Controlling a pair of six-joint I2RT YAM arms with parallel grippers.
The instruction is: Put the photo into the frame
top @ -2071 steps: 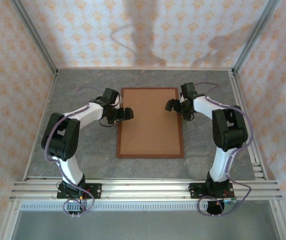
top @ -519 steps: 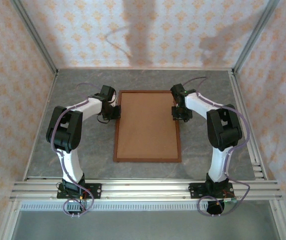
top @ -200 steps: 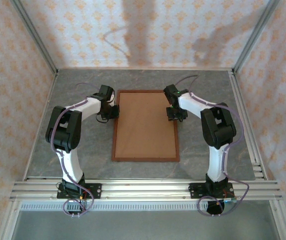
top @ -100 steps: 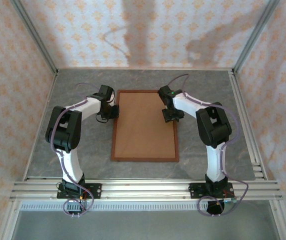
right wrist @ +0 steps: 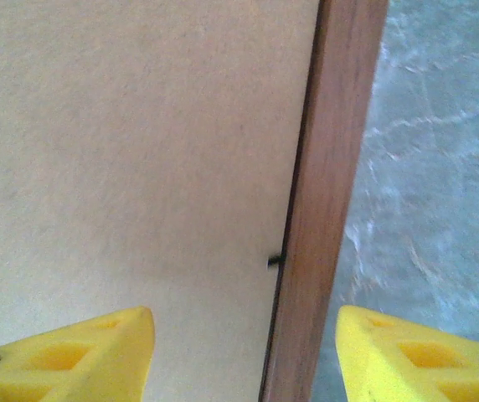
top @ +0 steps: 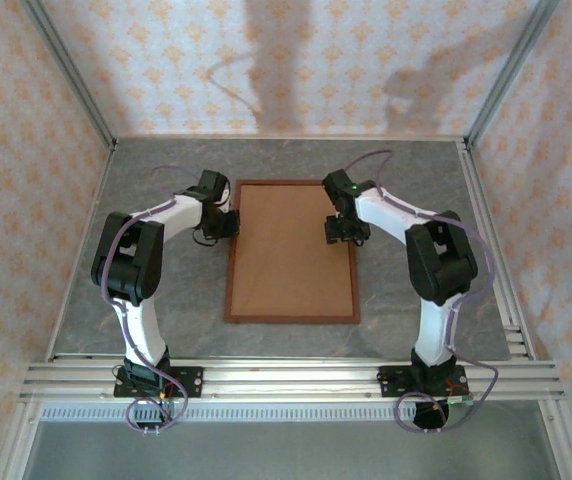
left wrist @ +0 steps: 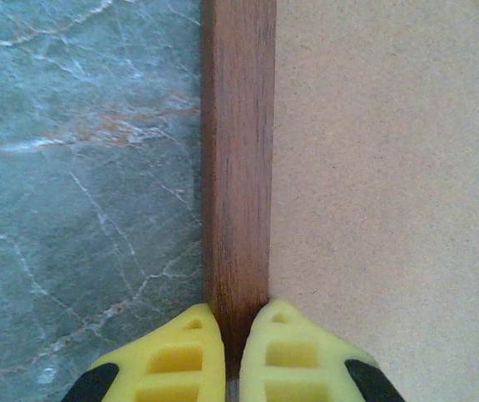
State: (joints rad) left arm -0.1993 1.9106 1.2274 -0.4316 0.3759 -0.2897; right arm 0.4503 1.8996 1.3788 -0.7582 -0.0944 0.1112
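Pinching the left rail of the frame (left wrist: 238,151), the left gripper (left wrist: 233,322) has its fingers (left wrist: 166,356) closed tight on the reddish wood. The frame lies flat at the middle of the grey surface (top: 191,310), its opening filled by a brown backing board (top: 291,250); whether the photo sits beneath cannot be told. At the right rail the right gripper (right wrist: 246,322) hangs with fingers wide, straddling the wood untouched beside a small dark tab (right wrist: 275,261). The back looks on; loading or fastening appears left.
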